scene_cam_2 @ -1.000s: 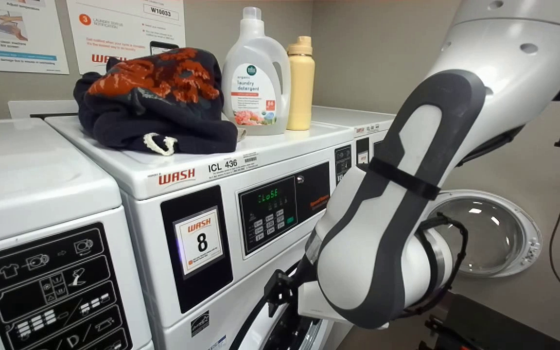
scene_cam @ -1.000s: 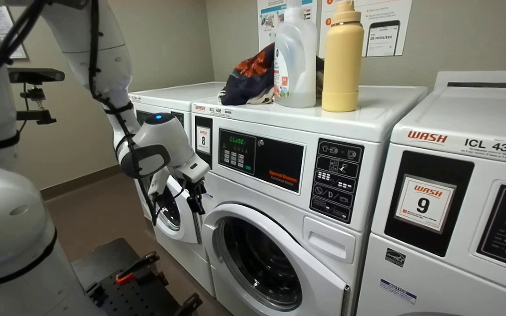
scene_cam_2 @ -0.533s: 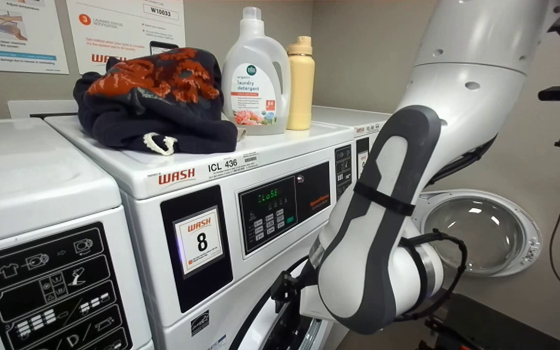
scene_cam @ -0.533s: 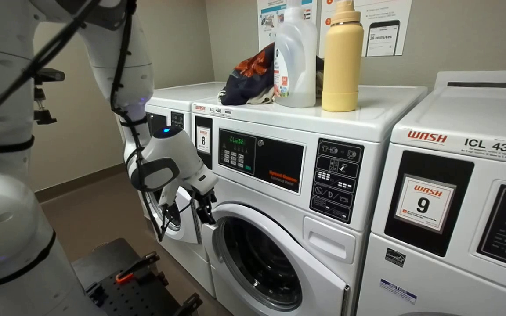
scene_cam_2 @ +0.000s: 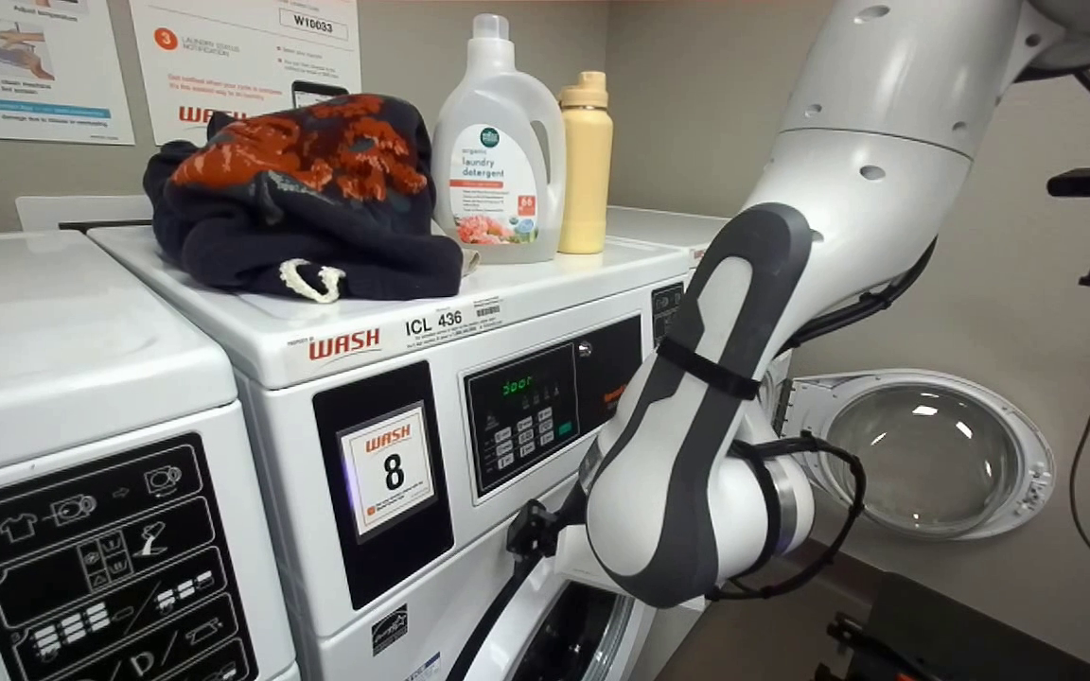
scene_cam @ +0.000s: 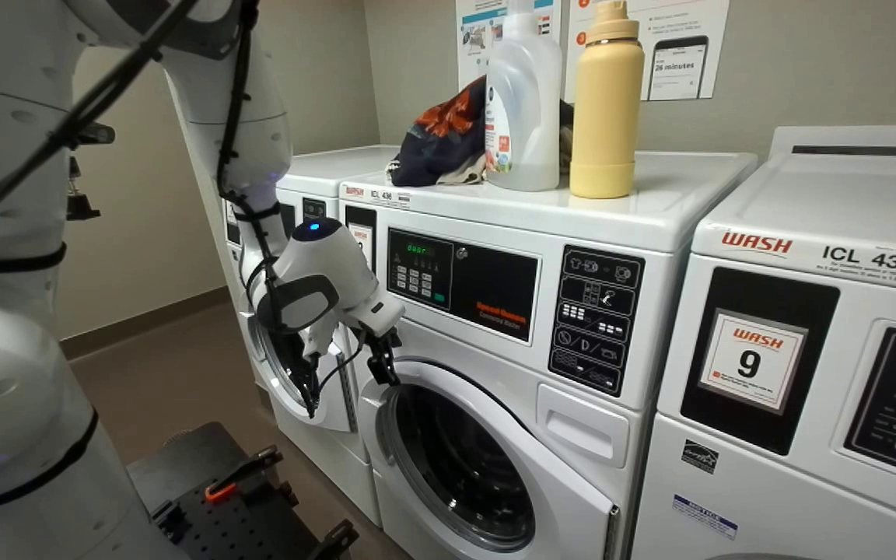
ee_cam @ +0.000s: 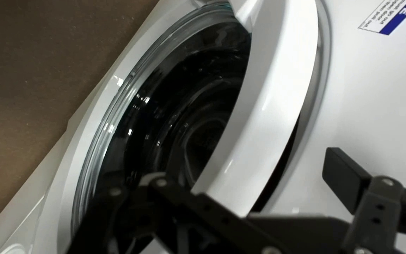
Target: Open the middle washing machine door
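The middle washing machine (scene_cam: pixel 487 354) is white, with a black display panel; it also shows in an exterior view (scene_cam_2: pixel 483 534). Its round door (scene_cam: pixel 565 482) has a white rim and dark glass. The door also shows in an exterior view (scene_cam_2: pixel 498 629) and in the wrist view (ee_cam: pixel 280 77). A dark gap shows between rim and machine front. My gripper (scene_cam: pixel 352 395) is open at the door's upper edge. In the wrist view the gripper (ee_cam: pixel 261 173) has one finger over the glass and one over the machine front, the rim between them. One fingertip is dim against the glass.
A detergent bottle (scene_cam_2: pixel 498 170), a yellow bottle (scene_cam: pixel 607 117) and dark clothing (scene_cam_2: pixel 299 208) stand on top. Machine "9" (scene_cam: pixel 673 482) is beside it. Another round glass door (scene_cam_2: pixel 923 454) stands open beyond the arm. A black plate with clamps (scene_cam: pixel 238 505) is by the robot base.
In both exterior views my arm and gripper have moved toward the machine and over the door's upper rim. The display has changed from "CLoSE" to "door". The door looks unmoved.
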